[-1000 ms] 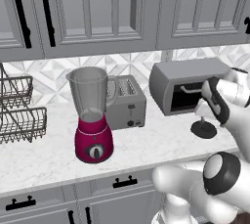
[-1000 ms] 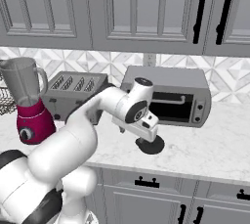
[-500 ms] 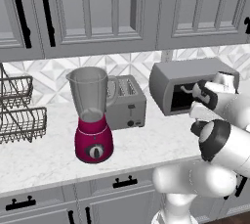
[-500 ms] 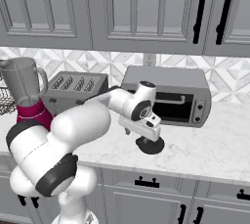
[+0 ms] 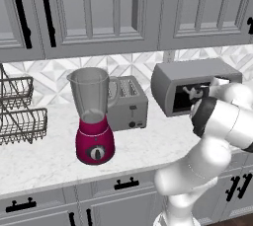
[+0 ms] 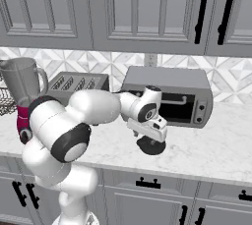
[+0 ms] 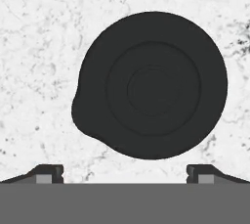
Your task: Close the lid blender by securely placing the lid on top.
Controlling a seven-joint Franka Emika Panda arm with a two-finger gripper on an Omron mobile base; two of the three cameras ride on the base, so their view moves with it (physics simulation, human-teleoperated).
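- Since the earlier frames the arm's elbow has swung up and sits higher in both base views, while the hand has settled lower over the lid [image 7: 152, 85]; the lid itself has not shifted.
- Lying flat on the marble counter [image 6: 216, 145], knob upward, the lid fills the centre of the hand view and shows in the right base view at centre, just under the wrist, in front of the toaster oven [image 6: 170, 96].
- Directly above it hangs the gripper [image 7: 125, 171], pointing straight down with its jaws spread as wide as they go and nothing between them; the two tips flank the bottom of the hand view.
- I take that wide stance to be for straddling the disc or its knob before closing.
- Over at the left of the left base view stands the blender [image 5: 94, 116], its clear jar open at the top and waiting, well apart from the lid.
- Between them sits the silver toaster [image 5: 127, 103], so a carry would probably need to go high.
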